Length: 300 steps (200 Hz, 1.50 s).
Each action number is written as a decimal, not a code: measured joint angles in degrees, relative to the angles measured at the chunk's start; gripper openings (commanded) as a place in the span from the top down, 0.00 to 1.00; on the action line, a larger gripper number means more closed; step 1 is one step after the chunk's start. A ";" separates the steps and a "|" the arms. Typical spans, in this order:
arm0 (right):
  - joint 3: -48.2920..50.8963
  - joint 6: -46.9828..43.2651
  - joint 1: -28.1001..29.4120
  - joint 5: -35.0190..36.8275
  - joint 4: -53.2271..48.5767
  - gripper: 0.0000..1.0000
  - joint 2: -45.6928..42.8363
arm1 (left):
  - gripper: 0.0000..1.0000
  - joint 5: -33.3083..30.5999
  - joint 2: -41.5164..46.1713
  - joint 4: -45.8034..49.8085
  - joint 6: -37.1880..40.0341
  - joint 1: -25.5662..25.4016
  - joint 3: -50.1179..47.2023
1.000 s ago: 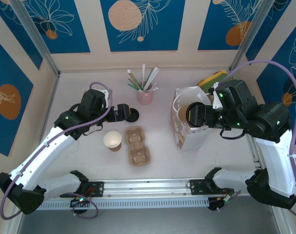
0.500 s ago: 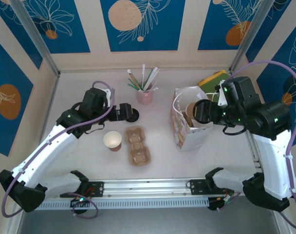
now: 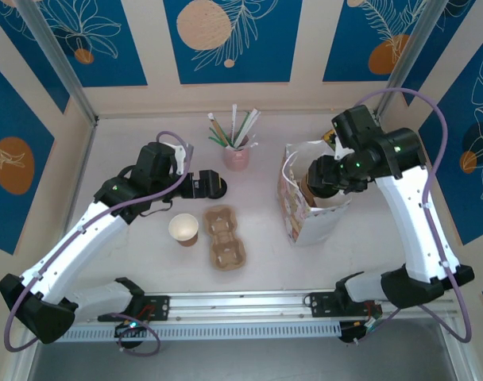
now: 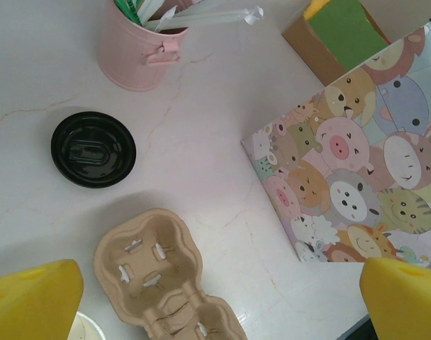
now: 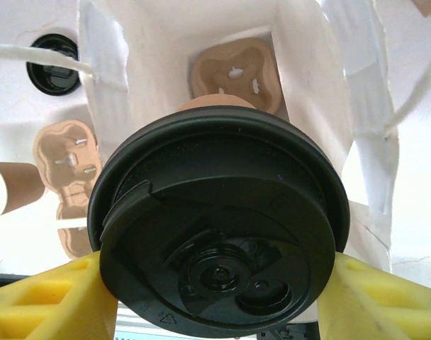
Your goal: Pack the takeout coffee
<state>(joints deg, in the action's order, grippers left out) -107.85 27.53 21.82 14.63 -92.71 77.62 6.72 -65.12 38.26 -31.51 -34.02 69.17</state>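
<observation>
Black-lidded takeout coffee (image 5: 219, 227), right gripper (image 5: 215, 294) over bag (image 3: 294, 211)

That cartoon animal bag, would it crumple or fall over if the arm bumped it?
Probably light and floppy: the bag is thin paper, open at the top. It stands upright, so a nudge from the lidded cup might dent or tip it.

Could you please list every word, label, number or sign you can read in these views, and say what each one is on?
No words, brands or numbers can be read here.
Lid of the takeout coffee: a small raised triangle mark near the rim, its contents too small to read.
paper bag: cartoon animal faces, no lettering.
loose black lid: moulded shapes, no legible text.
</observation>
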 measured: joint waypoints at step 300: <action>9.35 -4.59 -1.11 -0.11 0.11 0.36 13.16 | 0.00 4.20 -1.84 -3.72 3.58 0.00 -4.02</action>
<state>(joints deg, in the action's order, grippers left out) -98.50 22.94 20.71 14.52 -92.60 90.78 10.92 -66.96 34.54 -27.92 -34.02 65.14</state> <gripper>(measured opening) 0.638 0.998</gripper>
